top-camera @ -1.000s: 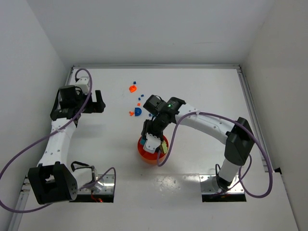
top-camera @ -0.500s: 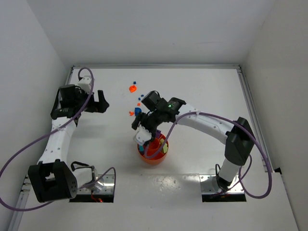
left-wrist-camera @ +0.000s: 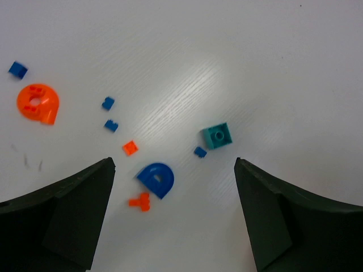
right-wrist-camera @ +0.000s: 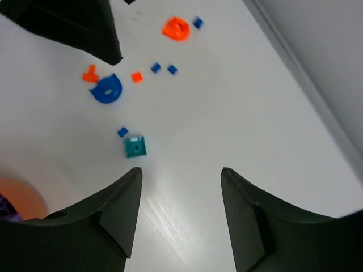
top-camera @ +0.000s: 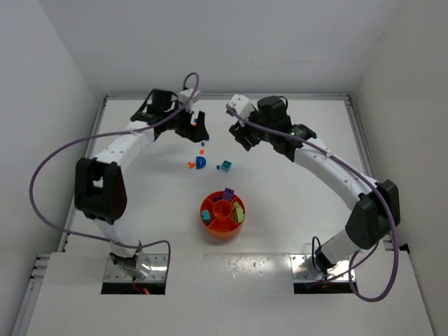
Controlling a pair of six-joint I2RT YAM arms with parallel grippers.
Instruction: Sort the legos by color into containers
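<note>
Crowding is the worry: both arms hang over one scatter of legos (top-camera: 201, 162), and dropping together could knock fingers or flick bricks away. The left gripper (left-wrist-camera: 174, 163) gapes wide and empty, the blue arched piece (left-wrist-camera: 156, 180) seemingly right below its gap. The right gripper (right-wrist-camera: 180, 173) is parted and empty, the teal brick (right-wrist-camera: 135, 147) just ahead. The orange tray (top-camera: 222, 234) sits well apart.

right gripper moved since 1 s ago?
Yes. The right gripper was over the orange tray; it now hovers well past the tray's far side.
</note>
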